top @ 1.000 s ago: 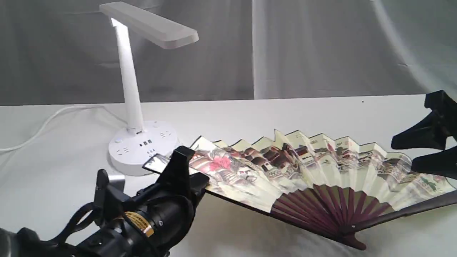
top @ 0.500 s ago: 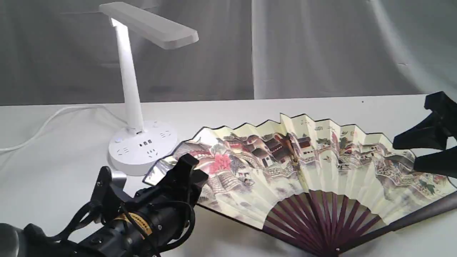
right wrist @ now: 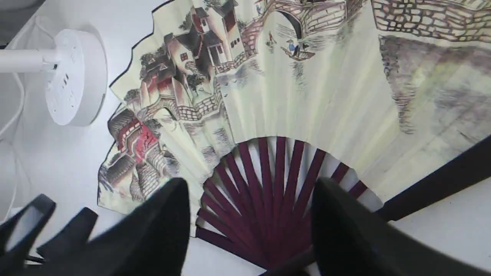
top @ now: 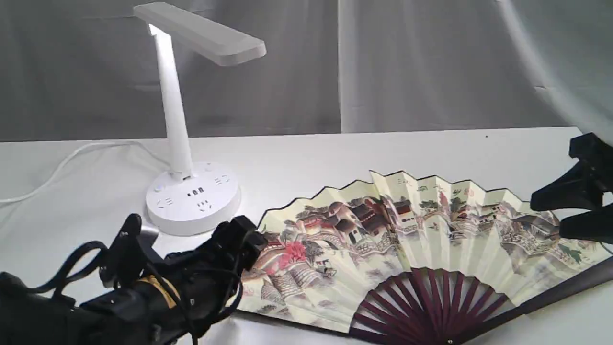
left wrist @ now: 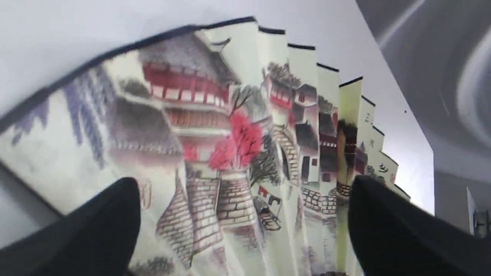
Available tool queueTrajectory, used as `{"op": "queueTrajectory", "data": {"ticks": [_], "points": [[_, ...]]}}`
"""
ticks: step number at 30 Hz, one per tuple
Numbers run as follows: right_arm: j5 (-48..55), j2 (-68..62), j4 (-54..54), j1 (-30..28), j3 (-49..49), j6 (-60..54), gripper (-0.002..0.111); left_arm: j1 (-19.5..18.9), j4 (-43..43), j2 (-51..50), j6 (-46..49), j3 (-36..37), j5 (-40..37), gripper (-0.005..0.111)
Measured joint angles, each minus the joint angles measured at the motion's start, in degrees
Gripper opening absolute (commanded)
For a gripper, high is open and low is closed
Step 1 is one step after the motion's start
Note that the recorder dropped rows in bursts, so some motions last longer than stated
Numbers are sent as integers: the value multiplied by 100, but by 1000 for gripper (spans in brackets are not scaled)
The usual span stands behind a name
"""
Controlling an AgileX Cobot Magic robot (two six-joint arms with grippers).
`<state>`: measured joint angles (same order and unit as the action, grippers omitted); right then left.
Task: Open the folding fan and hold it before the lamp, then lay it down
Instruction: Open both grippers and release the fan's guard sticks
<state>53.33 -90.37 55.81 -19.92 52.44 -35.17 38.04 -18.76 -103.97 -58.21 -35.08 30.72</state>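
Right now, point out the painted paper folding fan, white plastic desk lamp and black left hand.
Painted paper folding fan (top: 431,232), exterior view, cream pleated leaf.
White plastic desk lamp (top: 175,120), exterior view, upright stem.
Black left hand (left wrist: 243,182), left wrist view, between fingertips.

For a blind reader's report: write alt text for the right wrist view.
The folding fan lies spread open on the white table, painted village scene up, its maroon ribs under the open right gripper. The white lamp stands beside one end of the leaf.

The surface (top: 335,153) carries 1 folding fan (top: 421,230) and 1 desk lamp (top: 175,120) with 1 cord (top: 62,167). There are 2 grippers: 1 left gripper (left wrist: 241,184), 1 right gripper (right wrist: 251,184).
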Motion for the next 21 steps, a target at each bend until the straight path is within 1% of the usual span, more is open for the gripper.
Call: {"op": "queueTrajectory", "data": {"ticks": [3,6,9,13,17,21], "points": [[0,0,-37,0,0,-88,45,-269,68,346,373,-29,-408,71],[0,0,-37,0,0,-128,44,-563,98,659,756,-29,-1066,69],[-57,0,-153,132,0,-194,43,-891,396,964,1074,-29,-1691,69],[-203,0,-497,550,0,-207,43,-1238,1045,1333,1268,-29,-2404,69],[-349,0,-954,972,0,-97,43,-1588,1876,1744,1315,-65,-3379,69],[-476,0,-1490,1307,0,263,42,-1872,2722,2055,1489,-336,-4790,69]]}}
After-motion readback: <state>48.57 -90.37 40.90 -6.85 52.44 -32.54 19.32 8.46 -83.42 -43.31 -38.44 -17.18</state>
